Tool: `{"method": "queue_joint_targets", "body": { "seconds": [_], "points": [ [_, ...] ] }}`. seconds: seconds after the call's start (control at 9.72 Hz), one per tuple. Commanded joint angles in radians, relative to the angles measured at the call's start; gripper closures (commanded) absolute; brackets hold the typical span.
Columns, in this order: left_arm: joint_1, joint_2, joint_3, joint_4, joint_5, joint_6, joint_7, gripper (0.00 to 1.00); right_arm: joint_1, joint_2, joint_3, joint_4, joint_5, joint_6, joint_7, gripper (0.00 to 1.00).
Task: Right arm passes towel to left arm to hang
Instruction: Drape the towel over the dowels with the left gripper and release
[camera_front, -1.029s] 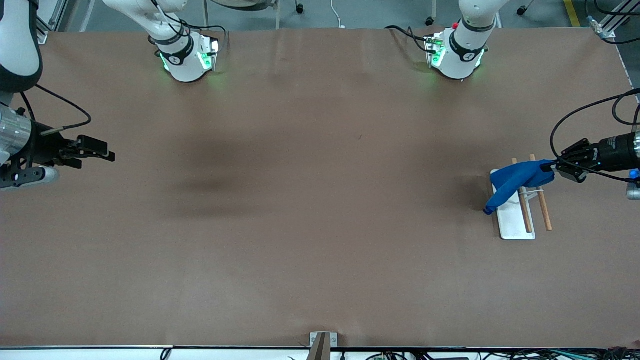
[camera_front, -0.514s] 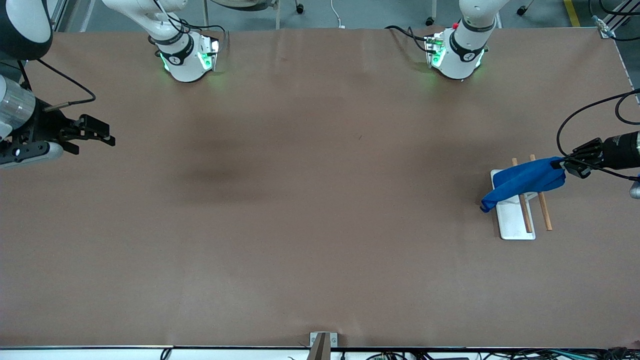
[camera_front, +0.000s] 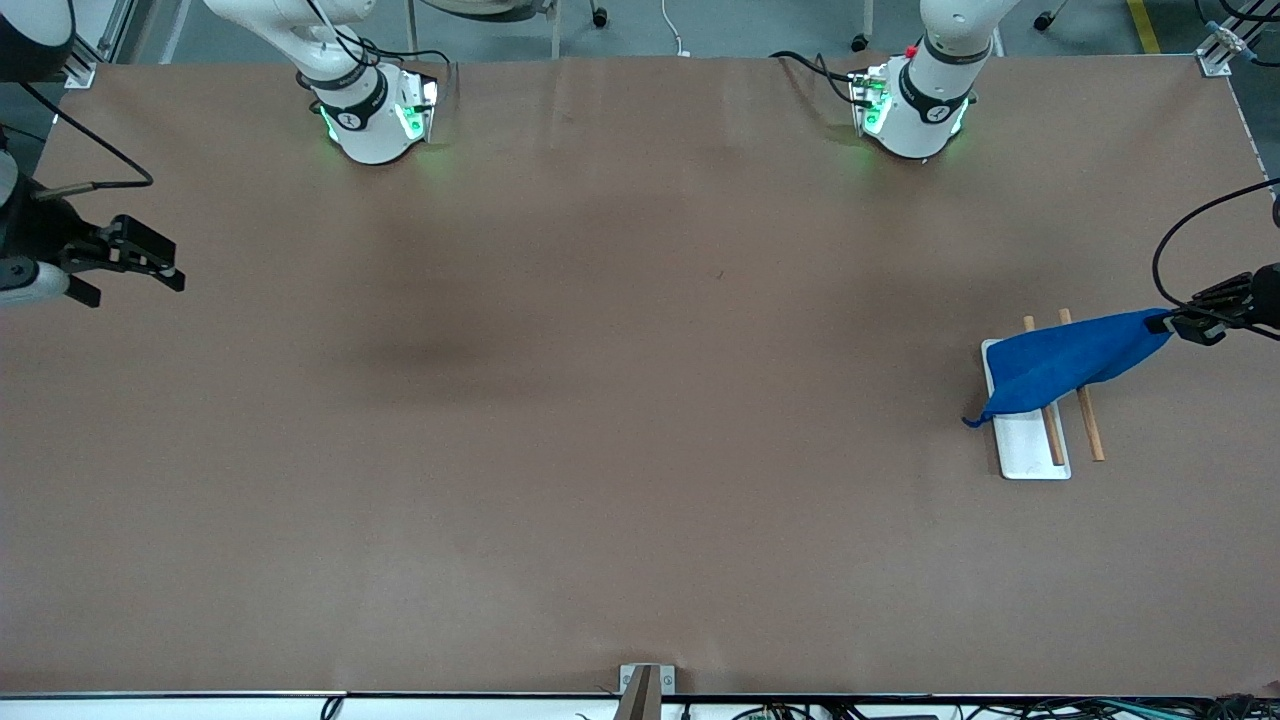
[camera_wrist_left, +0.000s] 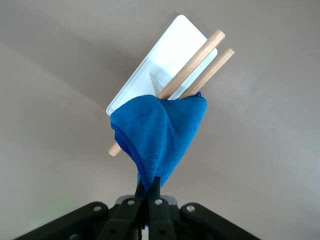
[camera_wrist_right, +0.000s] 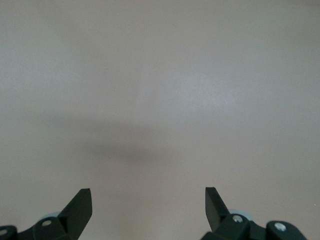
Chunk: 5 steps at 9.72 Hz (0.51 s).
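The blue towel (camera_front: 1070, 360) lies stretched across the two wooden rods (camera_front: 1090, 425) that stand over the white tray (camera_front: 1028, 452), near the left arm's end of the table. One corner of it hangs down past the tray's edge. My left gripper (camera_front: 1172, 323) is shut on the towel's other corner, just off the rods toward the table's end. The left wrist view shows that gripper (camera_wrist_left: 148, 186) pinching the towel (camera_wrist_left: 160, 132), with the rods (camera_wrist_left: 201, 51) and the tray (camera_wrist_left: 167, 52) past it. My right gripper (camera_front: 150, 275) hangs open and empty over the right arm's end of the table, and in its own view that gripper (camera_wrist_right: 148, 200) shows only bare table.
The two arm bases (camera_front: 375, 115) (camera_front: 912, 110) stand along the table's edge farthest from the front camera. A small metal bracket (camera_front: 640, 682) sits at the middle of the nearest edge. The brown table top (camera_front: 640, 420) stretches bare between the arms.
My left gripper has pulled the towel's corner toward the left arm's end of the table, spreading it flatter over the rods. My right gripper has drawn back toward its own end and toward the bases.
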Motion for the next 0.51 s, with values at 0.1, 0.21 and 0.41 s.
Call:
{"method": "queue_joint_targets", "body": {
  "seconds": [0.1,0.21,0.41],
  "points": [
    [0.015,0.069,-0.005,0.036,0.063,0.010,0.049,0.97,0.017,0.011,0.005,0.020,-0.012,-0.019,0.115,0.00],
    [0.039,0.077,-0.006,0.041,0.083,0.013,0.063,0.97,0.016,0.013,0.005,0.022,-0.014,-0.026,0.134,0.00],
    [0.047,0.079,-0.006,0.044,0.085,0.016,0.090,0.97,0.007,0.013,0.004,0.022,-0.026,-0.025,0.140,0.00]
  ]
}}
